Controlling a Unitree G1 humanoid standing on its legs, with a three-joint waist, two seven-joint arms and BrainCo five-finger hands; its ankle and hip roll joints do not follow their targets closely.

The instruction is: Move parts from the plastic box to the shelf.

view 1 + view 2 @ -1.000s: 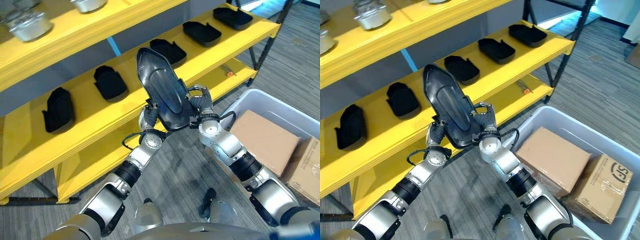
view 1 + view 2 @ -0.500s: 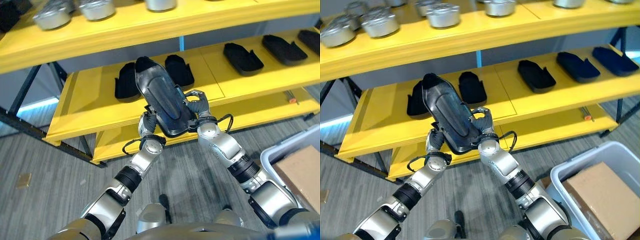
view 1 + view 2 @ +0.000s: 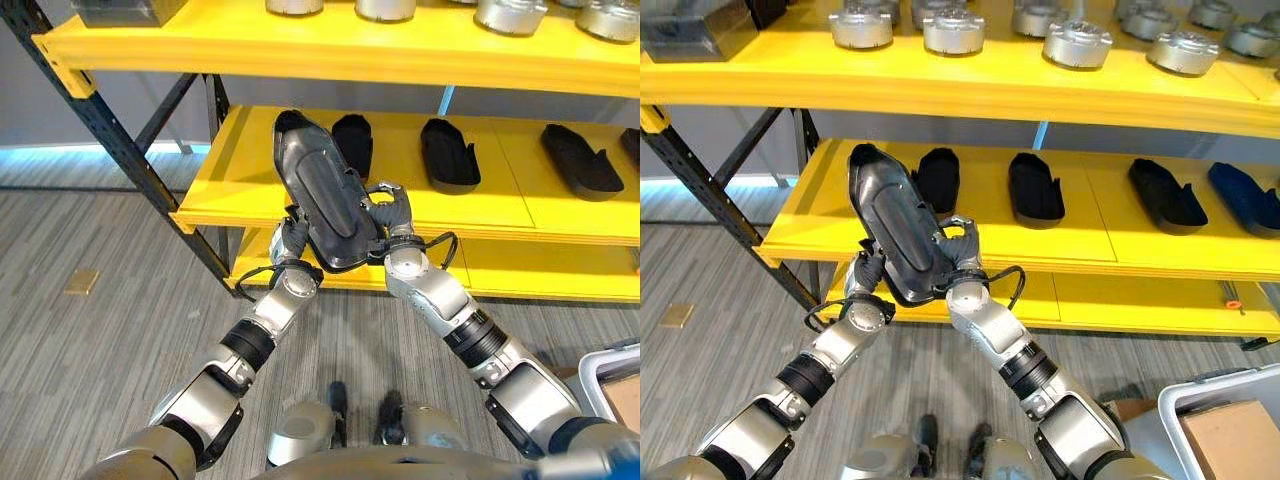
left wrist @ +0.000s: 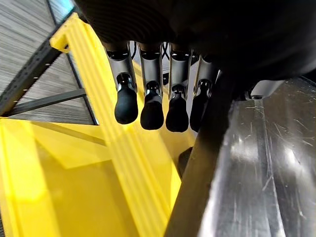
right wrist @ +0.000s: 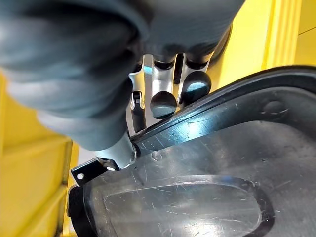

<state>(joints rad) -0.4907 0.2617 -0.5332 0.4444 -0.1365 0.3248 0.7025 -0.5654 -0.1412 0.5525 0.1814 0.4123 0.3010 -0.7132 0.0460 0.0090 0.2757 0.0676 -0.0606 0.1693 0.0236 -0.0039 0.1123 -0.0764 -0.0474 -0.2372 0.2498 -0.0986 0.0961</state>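
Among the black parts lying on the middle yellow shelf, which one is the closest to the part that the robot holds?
The leftmost black part. It lies just beside the tip of the held part; the other black parts lie farther right along the middle shelf.

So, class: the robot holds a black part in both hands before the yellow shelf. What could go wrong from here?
The black part is held only at its lower end by the left hand and right hand, so it might tip or slip. Its upper end sits close to a black part on the shelf and could knock it.

Long black glossy part, tilted, before yellow shelf
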